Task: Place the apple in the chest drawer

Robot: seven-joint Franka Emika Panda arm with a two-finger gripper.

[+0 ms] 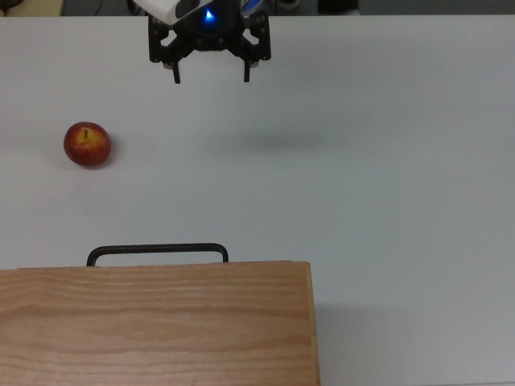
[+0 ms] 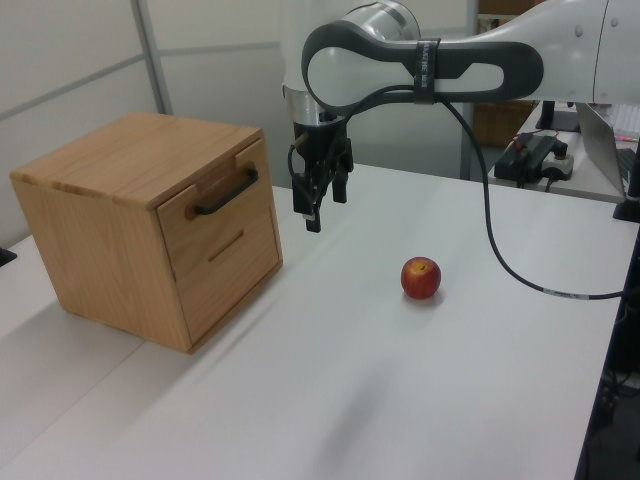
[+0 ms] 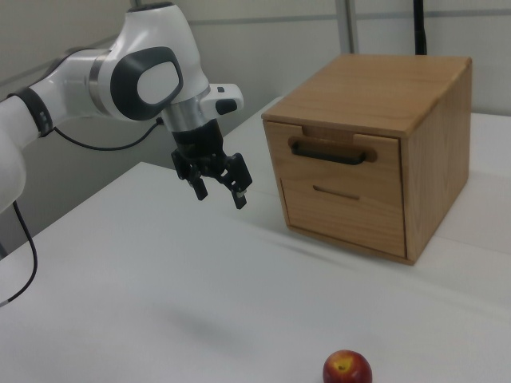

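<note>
The apple (image 1: pixel 87 145) (image 2: pixel 421 278) (image 3: pixel 347 369), red with yellow patches, lies alone on the white table. The light wooden chest (image 1: pixel 153 322) (image 2: pixel 130 160) (image 3: pixel 375 88) stands at the top view's bottom left. Its top drawer (image 2: pixel 210 215) (image 3: pixel 331 163) is pushed in, and its black bar handle (image 1: pixel 157 251) (image 2: pixel 225 190) (image 3: pixel 331 152) faces the arm. My gripper (image 1: pixel 212 76) (image 2: pixel 322 205) (image 3: pixel 220 197) hangs open and empty above the table. It is in front of the drawer and well apart from it. The apple is off to the top view's left of the gripper.
The chest has a lower drawer (image 3: pixel 339 211) with only a groove. A black cable (image 2: pixel 490 200) droops from the arm onto the table. A power strip (image 2: pixel 535 155) and a laptop edge (image 2: pixel 605 140) sit at the left view's far right.
</note>
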